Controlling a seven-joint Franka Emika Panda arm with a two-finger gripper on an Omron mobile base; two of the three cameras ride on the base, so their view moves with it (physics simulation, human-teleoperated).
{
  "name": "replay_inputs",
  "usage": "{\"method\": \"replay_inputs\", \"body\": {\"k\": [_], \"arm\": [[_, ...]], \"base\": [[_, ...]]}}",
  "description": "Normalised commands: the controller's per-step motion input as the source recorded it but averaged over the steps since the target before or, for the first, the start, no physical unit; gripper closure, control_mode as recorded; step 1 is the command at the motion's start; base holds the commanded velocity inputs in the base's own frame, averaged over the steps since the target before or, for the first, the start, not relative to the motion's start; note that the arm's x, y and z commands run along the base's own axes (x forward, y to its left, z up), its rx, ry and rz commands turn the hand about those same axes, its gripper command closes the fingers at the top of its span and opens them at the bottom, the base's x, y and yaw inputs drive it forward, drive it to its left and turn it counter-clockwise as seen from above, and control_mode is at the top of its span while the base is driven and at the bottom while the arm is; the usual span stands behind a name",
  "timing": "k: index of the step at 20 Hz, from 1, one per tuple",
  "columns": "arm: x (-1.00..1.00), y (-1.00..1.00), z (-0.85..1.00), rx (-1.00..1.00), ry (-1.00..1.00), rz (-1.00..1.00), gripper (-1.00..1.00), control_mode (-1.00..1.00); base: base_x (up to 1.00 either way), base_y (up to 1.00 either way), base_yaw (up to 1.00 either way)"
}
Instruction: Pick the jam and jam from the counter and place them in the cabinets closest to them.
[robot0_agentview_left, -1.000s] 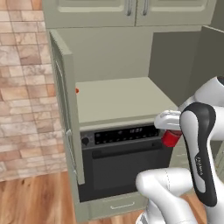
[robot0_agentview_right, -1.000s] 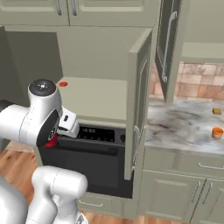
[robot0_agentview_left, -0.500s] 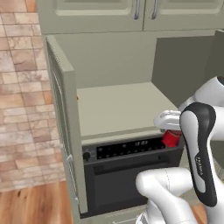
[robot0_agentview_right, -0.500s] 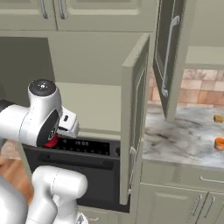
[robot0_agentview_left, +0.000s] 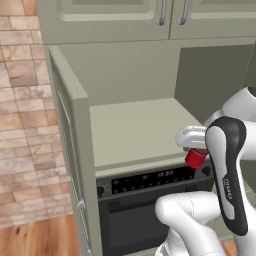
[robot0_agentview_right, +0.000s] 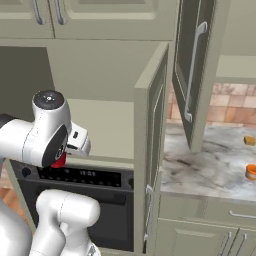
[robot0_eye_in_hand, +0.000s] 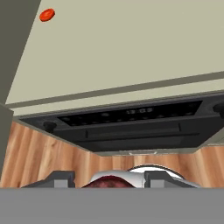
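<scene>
Item 1, my gripper (robot0_agentview_left: 196, 150): jaws drawn in on a red-lidded jam jar (robot0_agentview_left: 196, 158), which I carry in front of the open cabinet. In the hand view the jar's dark red top sits between my two finger tips (robot0_eye_in_hand: 61, 178).

Item 2, oven (robot0_agentview_left: 145, 200): just below and ahead of the gripper, dark control panel with display, built in under the shelf.

Item 3, cabinet shelf (robot0_agentview_left: 132, 127): directly ahead and slightly above the jar, pale and flat, bare except for a small red-orange spot (robot0_eye_in_hand: 47, 15) at its far corner; I cannot tell what that spot is.

Item 4, cabinet doors: one (robot0_agentview_left: 70, 150) swung open to my left, the other (robot0_agentview_right: 152, 145) to my right.

Item 5, counter (robot0_agentview_right: 210, 162): well off to my right, marbled, bearing two small orange things (robot0_agentview_right: 251, 171) I cannot identify.

Step in hand, as I judge it: carrying a jam to its nearest cabinet.

Next move calls for: lifting the jar clear of the shelf's front edge, reaching in over the shelf, setting it down upright, then parting the jaws.
</scene>
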Motion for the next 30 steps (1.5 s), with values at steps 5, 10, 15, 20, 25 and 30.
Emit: {"method": "replay_inputs", "body": {"k": [5, 10, 15, 20, 25, 30], "arm": [[0.0, 0.0, 0.0, 0.0, 0.0, 0.0, 1.0, 1.0], [0.0, 0.0, 0.0, 0.0, 0.0, 0.0, 1.0, -1.0], [0.0, 0.0, 0.0, 0.0, 0.0, 0.0, 1.0, -1.0], [0.03, 0.02, 0.0, 0.0, 0.0, 0.0, 1.0, -1.0], [0.17, 0.09, 0.0, -0.01, 0.01, 0.0, 1.0, -1.0], [0.31, 0.17, 0.0, -0.03, 0.02, -0.03, 1.0, -1.0]], "base": [[0.03, 0.01, -0.01], [0.0, 0.0, 0.0], [0.0, 0.0, 0.0], [0.0, 0.0, 0.0], [0.0, 0.0, 0.0], [0.0, 0.0, 0.0]]}}
